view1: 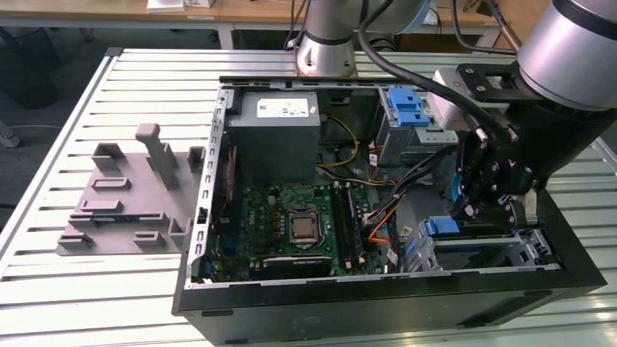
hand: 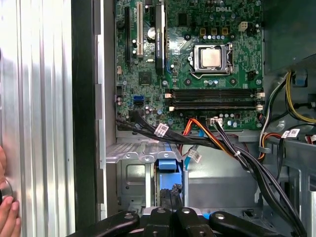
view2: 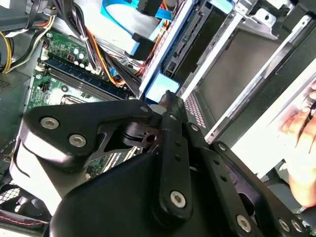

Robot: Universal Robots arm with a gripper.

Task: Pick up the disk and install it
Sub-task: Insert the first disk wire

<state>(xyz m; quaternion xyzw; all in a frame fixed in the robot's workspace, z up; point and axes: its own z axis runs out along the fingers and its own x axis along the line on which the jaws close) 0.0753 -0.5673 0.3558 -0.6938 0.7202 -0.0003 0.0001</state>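
My arm (view1: 568, 43) hangs over the open case (view1: 386, 289) at the exterior view's right. The wrist is bent so the gripper (view1: 475, 215) points steeply down into the drive bay (view1: 525, 249). My fingers sit close together, empty, as far as I can tell, near the disk (hand: 166, 164). It stands on edge in that bay beside the motherboard (view1: 289, 224), its blue tab just past my fingertips.

Open computer case (view1: 386, 298) on slatted table (view1: 92, 293); green motherboard (view1: 274, 210) inside; grey fixture (view1: 126, 199) beside it.
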